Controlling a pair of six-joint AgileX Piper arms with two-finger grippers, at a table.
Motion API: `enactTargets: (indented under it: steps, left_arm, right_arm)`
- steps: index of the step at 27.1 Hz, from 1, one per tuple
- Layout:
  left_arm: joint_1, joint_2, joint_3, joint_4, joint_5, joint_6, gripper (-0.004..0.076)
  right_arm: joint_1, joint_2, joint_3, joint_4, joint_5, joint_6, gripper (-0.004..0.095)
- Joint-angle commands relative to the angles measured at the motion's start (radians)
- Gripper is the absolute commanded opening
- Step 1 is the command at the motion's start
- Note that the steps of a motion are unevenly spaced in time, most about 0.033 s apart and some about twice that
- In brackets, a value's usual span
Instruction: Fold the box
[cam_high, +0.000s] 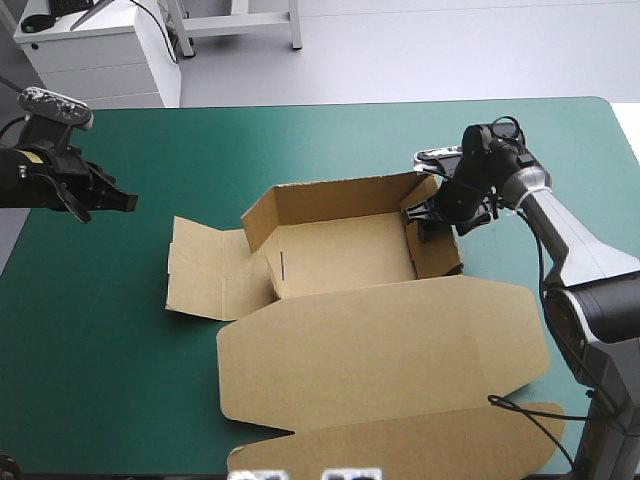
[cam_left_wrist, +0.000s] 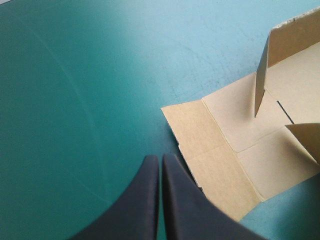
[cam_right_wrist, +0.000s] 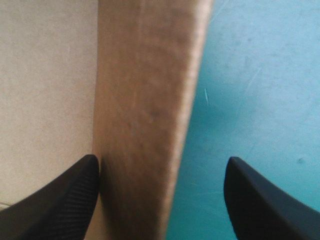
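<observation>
The box (cam_high: 345, 262) sat in the middle of the worktop (cam_high: 100, 390), half built. Its far wall (cam_high: 340, 198) and right wall (cam_high: 442, 252) stood up, the left flap (cam_high: 205, 272) lay flat on the teal-green cover, and the lid (cam_high: 385, 350) was spread flat toward the near edge.

My right end effector (cam_high: 423, 222) was released, its black fingers apart and straddling the right wall. One finger was inside the tray, just beside the board, and the other was outside over the cover. I judged it was placed that way to steady the wall upright or press its fold home.

My left end effector (cam_high: 118, 201) was clenched on nothing, hovering over bare cover well apart from the left flap. I took that as waiting clear until that side needed raising.
</observation>
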Motion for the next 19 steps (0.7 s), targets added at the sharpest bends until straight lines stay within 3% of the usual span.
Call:
enactTargets:
  steps: [1, 8, 15, 19]
  left_arm:
    - [-0.001, -0.026, -0.031, -0.022, -0.044, -0.001, 0.0007]
    - [-0.001, -0.026, -0.026, -0.022, -0.044, -0.001, 0.0007]
    - [-0.001, -0.018, -0.022, -0.024, -0.035, -0.001, 0.0007]
    - [-0.001, -0.018, -0.022, -0.026, -0.034, -0.001, 0.0007]
  right_arm:
    - [-0.001, -0.034, -0.027, 0.006, 0.013, 0.002, 0.0593]
    - [0.001, -0.015, -0.027, 0.012, 0.013, 0.005, 0.0394]
    - [0.001, -0.017, -0.027, 0.001, 0.013, 0.000, -0.0012]
    - [0.001, -0.041, -0.027, 0.001, 0.013, -0.049, -0.0019]
